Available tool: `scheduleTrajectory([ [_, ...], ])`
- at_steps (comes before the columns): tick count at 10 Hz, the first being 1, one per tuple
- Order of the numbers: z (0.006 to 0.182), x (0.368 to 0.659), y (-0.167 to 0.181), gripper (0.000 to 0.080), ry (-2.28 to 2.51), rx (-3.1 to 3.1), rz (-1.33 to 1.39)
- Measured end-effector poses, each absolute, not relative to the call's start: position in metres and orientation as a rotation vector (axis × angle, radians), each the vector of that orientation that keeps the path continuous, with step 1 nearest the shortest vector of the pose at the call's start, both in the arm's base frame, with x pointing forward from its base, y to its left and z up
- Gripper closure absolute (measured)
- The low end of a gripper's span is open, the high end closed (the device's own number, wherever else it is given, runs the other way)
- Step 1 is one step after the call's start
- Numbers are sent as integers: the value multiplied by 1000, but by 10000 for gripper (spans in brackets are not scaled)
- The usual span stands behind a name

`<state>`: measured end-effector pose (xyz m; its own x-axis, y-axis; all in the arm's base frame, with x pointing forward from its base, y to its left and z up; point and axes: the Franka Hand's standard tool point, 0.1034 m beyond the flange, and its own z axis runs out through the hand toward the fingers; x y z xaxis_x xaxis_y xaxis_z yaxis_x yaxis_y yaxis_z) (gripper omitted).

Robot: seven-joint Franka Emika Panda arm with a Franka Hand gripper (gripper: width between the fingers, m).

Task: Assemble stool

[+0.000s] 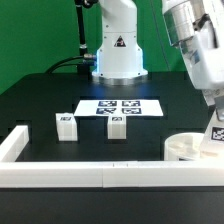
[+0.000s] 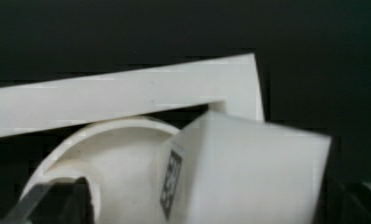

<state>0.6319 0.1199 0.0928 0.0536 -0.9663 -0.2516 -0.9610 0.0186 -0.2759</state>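
Observation:
The round white seat [image 1: 188, 148] lies on the black table at the exterior view's right, in the corner of the border rails. My gripper [image 1: 211, 115] is open around a white leg [image 1: 215, 131] with a tag, which rests at the seat's right edge. In the wrist view the leg [image 2: 253, 165] is in the space between my dark fingers [image 2: 43, 200], with the seat's curved rim [image 2: 102, 145] just beside it. Two more tagged legs [image 1: 66, 124] [image 1: 117, 125] stand apart on the table at the left and middle.
White border rails run along the front [image 1: 100, 176] and the left [image 1: 14, 146]; the rail corner shows in the wrist view [image 2: 146, 95]. The marker board [image 1: 120, 107] lies before the robot base [image 1: 118, 55].

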Motion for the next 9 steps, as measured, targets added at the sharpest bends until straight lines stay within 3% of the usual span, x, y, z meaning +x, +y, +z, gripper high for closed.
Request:
scheduleTrajectory([
  [2, 104, 632, 127, 153, 1697, -2186, -58],
  [6, 101, 632, 125, 151, 1423, -2392, -121],
  [9, 111, 632, 140, 151, 626, -2849, -158],
])
